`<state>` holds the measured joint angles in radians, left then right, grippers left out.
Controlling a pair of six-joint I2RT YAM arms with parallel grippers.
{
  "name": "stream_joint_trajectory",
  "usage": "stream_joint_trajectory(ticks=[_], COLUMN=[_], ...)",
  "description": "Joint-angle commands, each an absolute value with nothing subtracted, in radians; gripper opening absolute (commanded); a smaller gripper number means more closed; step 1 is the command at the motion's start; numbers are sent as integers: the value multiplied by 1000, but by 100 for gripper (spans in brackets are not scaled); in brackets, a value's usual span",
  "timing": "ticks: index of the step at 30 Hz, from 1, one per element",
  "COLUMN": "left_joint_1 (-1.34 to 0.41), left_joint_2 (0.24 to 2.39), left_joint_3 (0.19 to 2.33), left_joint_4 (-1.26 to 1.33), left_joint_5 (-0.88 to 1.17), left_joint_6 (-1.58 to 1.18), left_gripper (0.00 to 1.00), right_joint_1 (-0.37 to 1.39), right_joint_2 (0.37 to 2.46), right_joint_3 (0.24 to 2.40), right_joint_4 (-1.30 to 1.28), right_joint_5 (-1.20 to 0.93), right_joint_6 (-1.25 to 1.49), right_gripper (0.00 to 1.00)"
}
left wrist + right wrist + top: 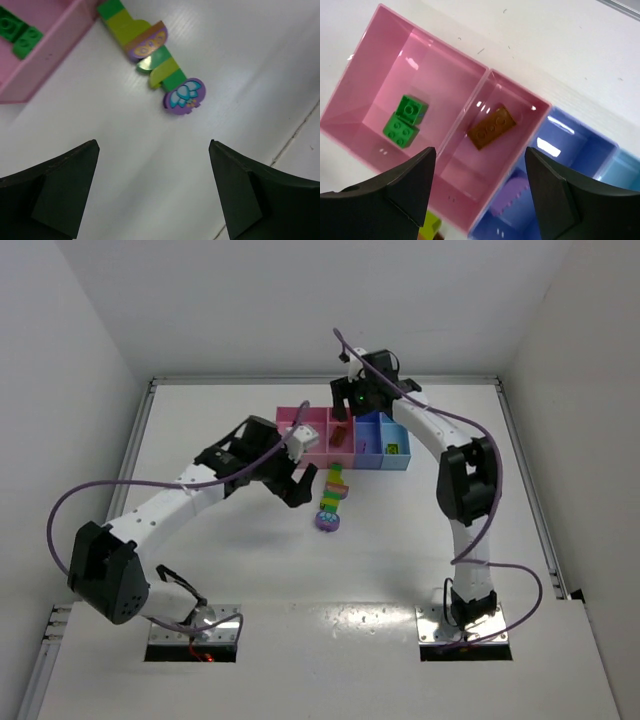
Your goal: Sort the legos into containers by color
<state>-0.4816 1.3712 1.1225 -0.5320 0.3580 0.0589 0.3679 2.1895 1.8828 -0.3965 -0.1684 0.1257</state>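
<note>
The right gripper [477, 172] hangs over the tray [392, 464] toward the table's [200, 570] far edge, jaws spread and empty; the orange brick [491, 127] lies loose in its own pink compartment [517, 100], apart from the green bricks [404, 122]; the left gripper [152, 150], jaws wide, hovers by the multicoloured strip [150, 55] at the tray's near side, probably to pick it.

Under the black right tool [477, 160], two green bricks [404, 124] lie in a pink box [365, 85]. The next pink box [520, 97] holds a brown-orange brick [492, 127]. A blue box [580, 145] beside it holds a light purple brick [512, 202]. Ahead of the left tool [153, 150], a strip [167, 70] is green and yellow-green, and a round purple piece [184, 96] has light blue petals on it. The bench [240, 50] is white.
</note>
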Motion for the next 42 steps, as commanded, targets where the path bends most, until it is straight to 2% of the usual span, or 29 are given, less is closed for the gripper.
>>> stream_joint_trajectory(ticks=[1, 5, 9, 13, 19, 25, 35, 40, 42], left_joint_1=[-593, -715, -761, -770, -781, -772, -792, -792, -792], left_joint_2=[1344, 1413, 1552, 1673, 1790, 1832, 1926, 1962, 1971], left_joint_3=[1079, 1080, 1118, 1170, 1241, 1273, 1273, 1284, 1284], left_joint_4=[-479, -434, -434, -445, -434, -385, -361, -360, -360], left_joint_5=[180, -46, -164, -153, -153, -75, -67, -87, -87], left_joint_6=[-18, -205, -343, -423, -456, -456, -511, -511, -479], left_gripper=[98, 96, 96, 96, 95, 93, 91, 82, 68], right_joint_1=[333, 285, 235, 178, 107, 58, 21, 2, 2], right_joint_2=[1990, 1818, 1630, 1536, 1422, 1390, 1371, 1371, 1371], right_joint_3=[1812, 1666, 1508, 1363, 1261, 1216, 1198, 1189, 1189], right_joint_4=[-365, -365, -376, -385, -394, -403, -403, -403, -403], right_joint_5=[-120, -71, -35, -44, -72, -118, -149, -167, -167], right_joint_6=[155, 146, 135, 135, 135, 144, 153, 153, 153], right_gripper=[72, 72, 72, 72, 72, 72, 72, 72, 72])
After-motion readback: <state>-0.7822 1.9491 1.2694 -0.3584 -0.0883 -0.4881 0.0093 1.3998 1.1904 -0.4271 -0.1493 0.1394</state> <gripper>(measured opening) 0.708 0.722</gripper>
